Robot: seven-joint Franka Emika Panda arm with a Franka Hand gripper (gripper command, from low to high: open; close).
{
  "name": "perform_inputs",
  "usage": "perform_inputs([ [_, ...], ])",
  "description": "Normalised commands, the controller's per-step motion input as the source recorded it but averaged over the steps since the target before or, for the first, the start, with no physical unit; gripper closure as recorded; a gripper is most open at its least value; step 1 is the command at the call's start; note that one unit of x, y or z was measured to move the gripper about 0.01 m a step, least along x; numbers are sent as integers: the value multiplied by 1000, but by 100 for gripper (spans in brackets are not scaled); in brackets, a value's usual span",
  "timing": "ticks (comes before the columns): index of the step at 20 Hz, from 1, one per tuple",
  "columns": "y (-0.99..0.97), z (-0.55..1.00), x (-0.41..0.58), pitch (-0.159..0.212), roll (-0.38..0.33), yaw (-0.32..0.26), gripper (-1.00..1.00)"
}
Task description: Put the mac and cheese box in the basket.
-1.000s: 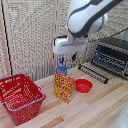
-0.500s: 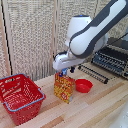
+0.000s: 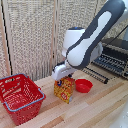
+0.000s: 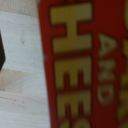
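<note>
In the exterior view, the gripping tool (image 3: 63, 76) sits right of centre in the frame, directly on top of the mac and cheese carton (image 3: 64, 90), which stands on the wooden table (image 3: 100, 110) just below the middle, upright. The fingers are spread and not yet pressed against the cardboard. The wrist view is filled by the carton's red face with blurred yellow lettering (image 4: 75, 55), very close to the lens, with only a strip of pale table beside it. My judgement is that the reach is essentially finished and the grasp is the step in hand. The container (image 3: 20, 97) rests in the lower left of the frame, apart from the carton, its mouth open and upward. A small red bowl (image 3: 83, 85) lies just beside the carton on the exterior view's right. The next move calls for a firm, even squeeze on the upright box, then a lift high enough to pass over the basket's rim before travelling toward the lower left.
</note>
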Motion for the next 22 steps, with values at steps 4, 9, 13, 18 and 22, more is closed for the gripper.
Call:
perform_inputs([
  [4, 49, 0, 48, 27, 0, 4, 100],
  [9, 16, 0, 0, 4, 0, 4, 100],
  [13, 3, 147, 8, 32, 0, -3, 100],
  [18, -35, 646, 162, 39, 21, -46, 100],
  [22, 0, 967, 385, 47, 7, -39, 100],
])
